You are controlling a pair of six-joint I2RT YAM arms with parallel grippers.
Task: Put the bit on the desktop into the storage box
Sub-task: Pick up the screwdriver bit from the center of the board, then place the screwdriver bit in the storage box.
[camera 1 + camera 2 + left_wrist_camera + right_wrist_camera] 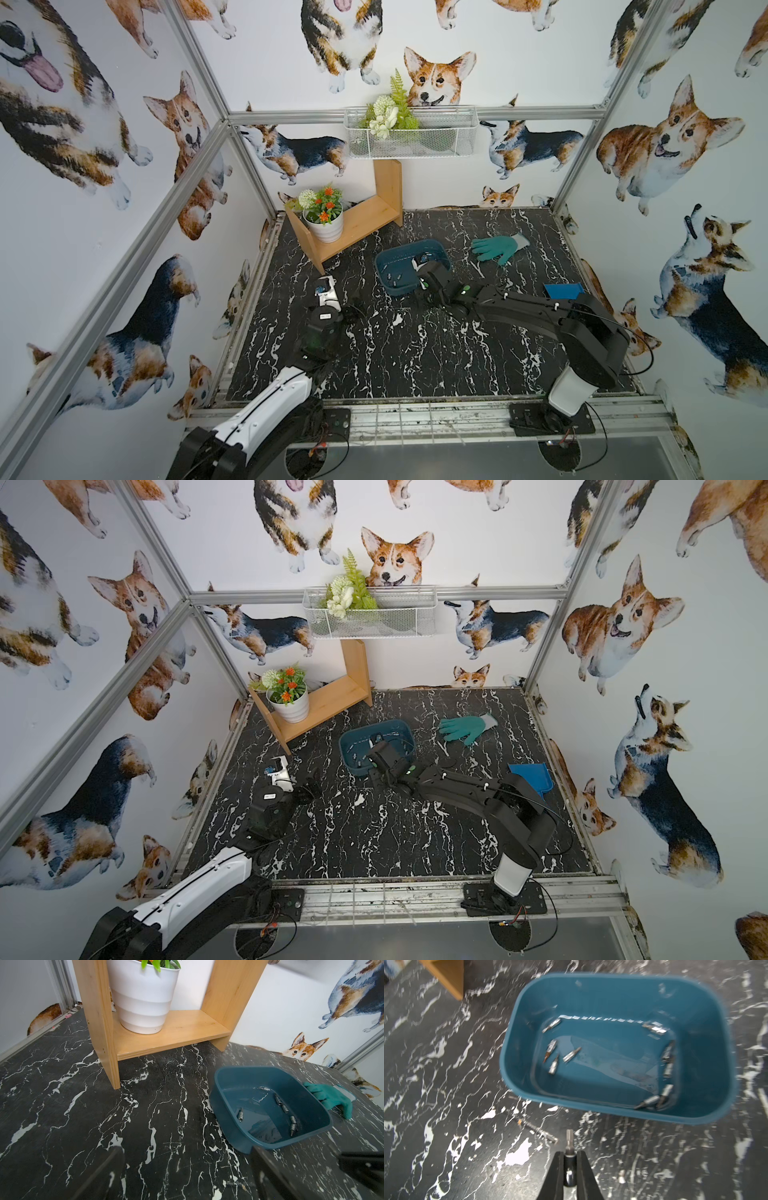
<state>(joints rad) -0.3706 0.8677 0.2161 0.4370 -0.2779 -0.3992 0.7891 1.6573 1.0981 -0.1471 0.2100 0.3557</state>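
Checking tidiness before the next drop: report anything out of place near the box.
A thin rod-like piece lies loose on the desktop just outside the storage box, whose bits lie inside. Nothing looks spilled or broken.

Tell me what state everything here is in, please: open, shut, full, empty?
Dark teal-blue plastic storage box: upright on the black marble table, holding several loose silver metal bits.
Right gripper: shut on one silver bit, outside the box.
Left gripper: open, empty.
Green fabric glove: lying flat beside the box.
White plastic flower pot: upright on the wooden shelf.
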